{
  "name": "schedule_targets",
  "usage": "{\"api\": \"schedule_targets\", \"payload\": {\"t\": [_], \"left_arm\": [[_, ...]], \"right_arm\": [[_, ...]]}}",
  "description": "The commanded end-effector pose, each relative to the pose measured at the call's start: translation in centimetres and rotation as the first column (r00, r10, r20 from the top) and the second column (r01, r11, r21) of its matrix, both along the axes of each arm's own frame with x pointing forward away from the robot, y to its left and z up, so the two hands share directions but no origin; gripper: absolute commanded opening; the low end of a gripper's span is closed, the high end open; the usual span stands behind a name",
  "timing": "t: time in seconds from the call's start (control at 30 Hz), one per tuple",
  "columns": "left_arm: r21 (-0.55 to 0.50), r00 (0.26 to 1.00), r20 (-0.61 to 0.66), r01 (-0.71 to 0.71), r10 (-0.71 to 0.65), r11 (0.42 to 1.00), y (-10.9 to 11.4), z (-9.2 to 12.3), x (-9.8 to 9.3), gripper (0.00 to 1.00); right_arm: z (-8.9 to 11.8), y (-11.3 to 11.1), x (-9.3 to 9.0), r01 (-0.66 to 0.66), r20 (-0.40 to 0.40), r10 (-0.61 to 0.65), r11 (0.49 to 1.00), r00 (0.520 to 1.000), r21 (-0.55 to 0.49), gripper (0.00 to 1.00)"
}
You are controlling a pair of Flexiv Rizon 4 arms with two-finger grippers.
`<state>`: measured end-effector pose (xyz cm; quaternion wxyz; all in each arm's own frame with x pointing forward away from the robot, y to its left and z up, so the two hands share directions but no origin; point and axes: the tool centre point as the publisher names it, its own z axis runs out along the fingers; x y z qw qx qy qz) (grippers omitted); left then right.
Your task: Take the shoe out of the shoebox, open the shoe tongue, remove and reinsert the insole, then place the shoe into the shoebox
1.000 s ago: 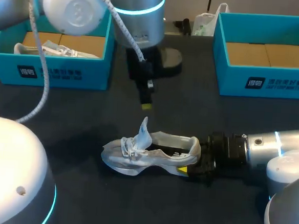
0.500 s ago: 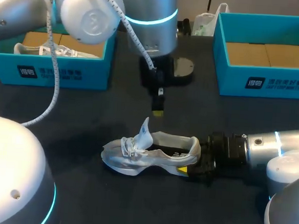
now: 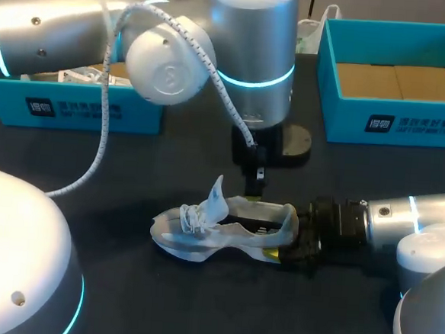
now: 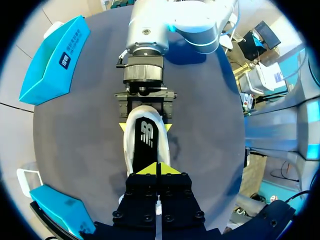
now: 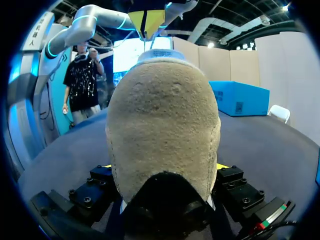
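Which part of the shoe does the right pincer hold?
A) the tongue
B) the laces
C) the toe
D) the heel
D: the right pincer clamps the shoe at its heel, with one yellow tip on either side.

Left arm [image 3: 253,54]: silver cylindrical links, cyan light ring [image 3: 255,79], white braided cable [image 3: 103,132] looping past the top of the round joint cap [image 3: 168,64]. Right arm [image 3: 433,212]: silver, cyan ring, black wrist. Left gripper [image 4: 157,168]: black body, recessed screws [image 4: 146,218], yellow triangular tips [image 4: 147,170].
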<state>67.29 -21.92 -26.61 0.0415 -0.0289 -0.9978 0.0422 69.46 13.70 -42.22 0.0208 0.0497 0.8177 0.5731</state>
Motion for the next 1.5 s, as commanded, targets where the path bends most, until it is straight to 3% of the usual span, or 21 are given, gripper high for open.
{"api": "schedule_targets", "payload": {"t": [0.03,0.1,0.23,0.33,0.67,0.9,1.5], "left_arm": [[0.005,1.0,-0.002,0.001,-0.001,1.0,-0.2,0.0,0.1,0.0],[0.005,1.0,-0.002,0.001,-0.001,1.0,-0.2,0.0,0.1,0.0],[0.043,1.0,0.011,0.018,-0.018,0.999,-1.6,-2.9,0.4,0.0],[0.035,0.999,-0.024,0.04,-0.039,0.999,-1.7,-3.8,0.0,0.0],[0.046,0.999,-0.019,0.037,-0.036,0.998,-1.6,-3.8,-0.1,0.0],[0.051,0.999,0.025,0.033,-0.034,0.998,-2.6,-6.9,-0.4,0.0],[0.041,0.999,0.039,0.005,-0.006,0.999,-1.7,-9.4,0.4,0.0]], "right_arm": [[0.0,0.2,0.0,0.0,-0.002,0.0,1.0,1.0,-0.007,0.0],[0.0,0.2,0.0,0.0,-0.002,0.0,1.0,1.0,-0.007,0.0],[0.0,0.2,0.0,0.0,-0.002,0.0,1.0,1.0,-0.007,0.0],[0.0,0.2,0.0,0.0,-0.002,0.0,1.0,1.0,-0.007,0.0],[0.0,0.2,0.0,0.0,-0.002,0.0,1.0,1.0,-0.007,0.0],[0.0,0.2,0.0,0.0,-0.002,0.0,1.0,1.0,-0.007,0.0],[0.0,0.2,0.0,0.0,-0.002,0.0,1.0,1.0,-0.007,0.0]]}}
